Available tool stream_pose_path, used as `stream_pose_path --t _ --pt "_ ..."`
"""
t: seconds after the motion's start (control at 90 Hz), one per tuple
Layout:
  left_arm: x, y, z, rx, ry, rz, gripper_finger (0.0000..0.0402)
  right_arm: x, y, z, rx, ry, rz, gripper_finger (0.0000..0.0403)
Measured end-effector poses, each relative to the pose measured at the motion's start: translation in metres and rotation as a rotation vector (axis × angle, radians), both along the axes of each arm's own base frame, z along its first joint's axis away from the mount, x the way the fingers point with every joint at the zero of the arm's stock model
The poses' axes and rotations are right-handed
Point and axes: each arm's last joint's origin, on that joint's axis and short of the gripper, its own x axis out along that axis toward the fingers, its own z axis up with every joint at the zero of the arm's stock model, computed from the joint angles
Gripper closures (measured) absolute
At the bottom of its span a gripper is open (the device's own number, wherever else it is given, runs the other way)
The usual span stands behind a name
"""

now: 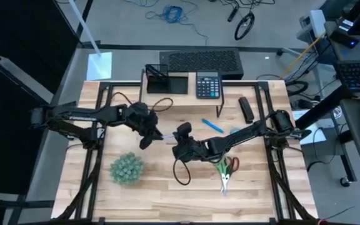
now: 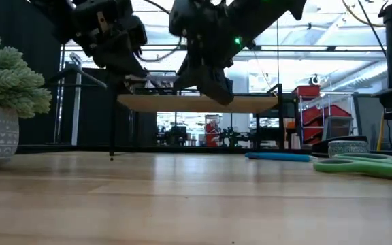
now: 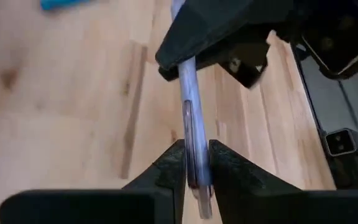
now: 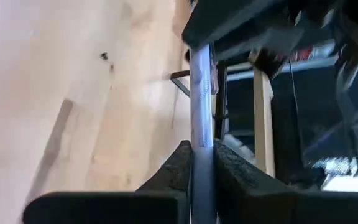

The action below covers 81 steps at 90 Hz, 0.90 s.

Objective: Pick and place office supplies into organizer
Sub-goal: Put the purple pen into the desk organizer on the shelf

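The left end effector [image 1: 150, 132] and the right end effector [image 1: 179, 139] met above the middle of the desk [image 1: 167, 200], raised clear of the wood in the low view. Both were closed on the same slim pen [image 3: 191, 134]. In the left wrist view the left fingers [image 3: 166, 168] pinched the pen's pale barrel, with the other arm's dark jaw gripping it farther along. In the right wrist view the right fingers [image 4: 229, 168] clamped the same barrel [image 4: 201, 93].

The organizer [image 1: 165, 79] stood at the far edge of the desk, just beside the calculator [image 1: 208, 85]. A blue pen [image 1: 212, 125] lay on the wood between the calculator and the right arm. The green-handled scissors [image 1: 222, 171] and red-handled scissors [image 1: 233, 164] lay together near the right arm. A dark flat item [image 1: 246, 109] lay near the right rear corner. The potted plant [image 1: 127, 168] stood at the near left.
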Motion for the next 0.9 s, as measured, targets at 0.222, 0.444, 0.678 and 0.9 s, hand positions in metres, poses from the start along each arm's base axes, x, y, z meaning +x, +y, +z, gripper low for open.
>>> stream_pose_path --t 0.222,0.444,0.678,0.9 --pt "-0.016 0.004 0.024 0.126 -0.115 0.075 0.0348 -0.004 -0.011 0.007 0.23 -0.178 -0.147 0.0385" --pt "-0.027 0.007 0.049 0.224 -0.275 0.179 0.0348 -0.005 -0.026 0.022 0.42 -0.392 -0.295 0.0385" --pt "-0.028 0.006 0.062 0.241 -0.396 0.189 0.0329 0.0 -0.033 0.033 0.51 -0.525 -0.311 0.0385" --pt "-0.028 0.012 0.064 0.277 -0.406 0.272 0.0233 -0.003 -0.048 0.055 0.521 -0.619 -0.322 0.0385"
